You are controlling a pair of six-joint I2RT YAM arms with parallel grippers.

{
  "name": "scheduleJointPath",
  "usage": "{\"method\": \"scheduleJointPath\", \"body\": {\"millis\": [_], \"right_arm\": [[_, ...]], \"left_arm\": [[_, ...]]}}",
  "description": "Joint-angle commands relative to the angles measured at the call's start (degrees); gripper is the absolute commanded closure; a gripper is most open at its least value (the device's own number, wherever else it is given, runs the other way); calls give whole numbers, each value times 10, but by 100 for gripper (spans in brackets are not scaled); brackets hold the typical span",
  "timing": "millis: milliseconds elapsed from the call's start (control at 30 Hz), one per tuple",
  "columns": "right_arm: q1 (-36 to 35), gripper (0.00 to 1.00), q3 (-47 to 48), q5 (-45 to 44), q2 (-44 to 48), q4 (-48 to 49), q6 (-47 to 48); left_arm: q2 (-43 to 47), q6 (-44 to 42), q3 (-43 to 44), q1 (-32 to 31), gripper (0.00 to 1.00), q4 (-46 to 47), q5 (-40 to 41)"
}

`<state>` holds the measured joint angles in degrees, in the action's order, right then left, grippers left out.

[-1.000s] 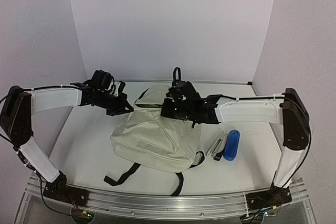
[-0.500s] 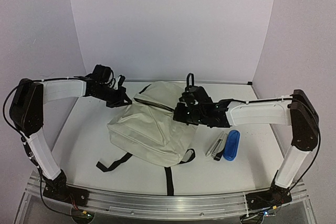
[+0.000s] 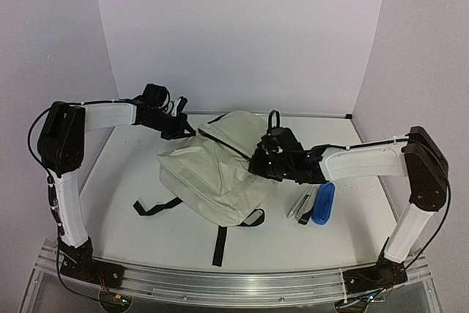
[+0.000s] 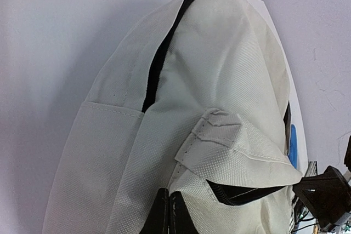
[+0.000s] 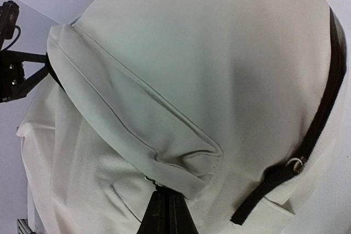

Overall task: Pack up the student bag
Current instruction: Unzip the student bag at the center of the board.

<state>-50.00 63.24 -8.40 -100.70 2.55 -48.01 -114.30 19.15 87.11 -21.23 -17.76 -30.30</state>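
Observation:
The student bag (image 3: pixel 216 174), cream fabric with black straps and zippers, lies bunched up in the middle of the table. My left gripper (image 3: pixel 183 128) is at its far left corner, shut on a fold of the bag's fabric (image 4: pixel 168 193) beside a black zipper (image 4: pixel 241 194). My right gripper (image 3: pixel 256 165) is at the bag's right side, shut on cream fabric under a flap (image 5: pixel 164 190), near a small metal ring. The black zipper line (image 5: pixel 323 108) curves over the bag's top. The bag (image 4: pixel 219 80) fills both wrist views (image 5: pixel 208 53).
A blue oblong case (image 3: pixel 323 203) and grey pen-like items (image 3: pixel 302 204) lie on the table right of the bag. Black straps (image 3: pixel 155 205) trail toward the front edge. White walls close in the back and both sides.
Both arms have carried the bag to the right and back, and it has turned and bunched higher. The left gripper swung rightward; the right gripper shifted right and nearer. The straps dragged along.

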Motion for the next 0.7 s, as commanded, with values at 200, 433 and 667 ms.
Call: {"method": "scheduleJointPath", "body": {"millis": [200,433,667], "right_arm": [[23,100,-43,-26,53,-85,8],[24,100,-22,10,29,-80,41],[23,100,-1,33,2,-66,50]], "left_arm": [[-24,-8,92,57,92,44,101],[124,53,6,57,39,7,117],[294,172,-187,57,23,-51,154]]}}
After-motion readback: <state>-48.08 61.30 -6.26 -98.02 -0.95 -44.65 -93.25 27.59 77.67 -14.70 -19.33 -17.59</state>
